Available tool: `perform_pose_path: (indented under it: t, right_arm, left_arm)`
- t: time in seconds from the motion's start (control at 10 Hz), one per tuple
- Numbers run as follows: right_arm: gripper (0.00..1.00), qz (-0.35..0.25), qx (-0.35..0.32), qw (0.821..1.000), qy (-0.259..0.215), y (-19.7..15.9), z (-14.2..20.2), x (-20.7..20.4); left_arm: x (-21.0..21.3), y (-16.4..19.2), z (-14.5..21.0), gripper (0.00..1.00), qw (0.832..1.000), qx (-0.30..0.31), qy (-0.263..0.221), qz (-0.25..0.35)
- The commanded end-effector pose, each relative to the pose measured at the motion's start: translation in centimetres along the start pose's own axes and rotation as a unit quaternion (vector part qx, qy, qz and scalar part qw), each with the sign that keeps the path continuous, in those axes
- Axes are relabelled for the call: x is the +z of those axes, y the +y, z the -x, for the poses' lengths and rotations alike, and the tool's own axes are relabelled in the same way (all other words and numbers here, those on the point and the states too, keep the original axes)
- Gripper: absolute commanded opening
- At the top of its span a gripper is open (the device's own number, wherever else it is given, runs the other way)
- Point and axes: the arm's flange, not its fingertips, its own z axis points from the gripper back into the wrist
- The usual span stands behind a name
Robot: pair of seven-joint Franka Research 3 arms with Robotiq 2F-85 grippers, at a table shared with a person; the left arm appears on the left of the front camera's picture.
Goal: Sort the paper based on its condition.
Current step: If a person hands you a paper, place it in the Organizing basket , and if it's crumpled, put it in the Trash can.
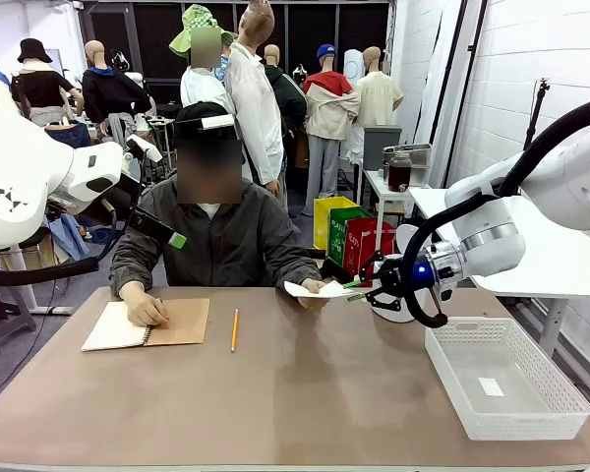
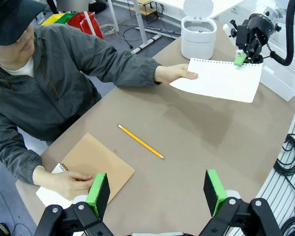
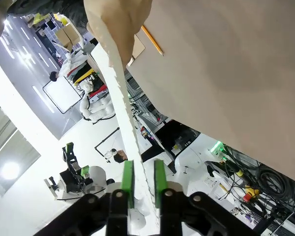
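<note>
Brown table (image 1: 324, 393): notebook (image 1: 182, 322) far left, pencil (image 1: 234, 329) beside, white basket (image 1: 516, 425) right.

Front view: even, soft overhead light, faint shadows, sharp. Left wrist: crisp, paper (image 2: 221, 78) throws a soft shadow on the desk (image 2: 196, 162), wide-angle bend at edges. Right wrist: lights (image 3: 11, 170) blown out at left, heavy glare, near paper edge soft.

Front, wrist cameras toward the shared table (image 1: 324, 393)
</note>
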Motion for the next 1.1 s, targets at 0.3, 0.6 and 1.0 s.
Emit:
perform_pose_path:
  t: [0.3, 0.6, 1.0]
  right_arm:
    - [0.00, 0.000, 0.015, 1.000, -0.002, 0.2, 0.3, -0.1]
    - [0.00, 0.014, 0.100, 0.994, -0.041, 2.6, 2.1, 2.9]
    - [0.00, 0.096, 0.226, 0.964, -0.100, 3.8, 5.1, 10.1]
  left_arm:
    - [0.1, 0.1, 0.0, 1.00, 1.000, 0.002, 0.002, 0.004]
    - [0.1, 0.1, 0.0, 1.00, 1.000, 0.002, 0.002, 0.004]
    - [0.1, 0.1, 0.0, 1.00, 1.000, 0.002, 0.002, 0.004]
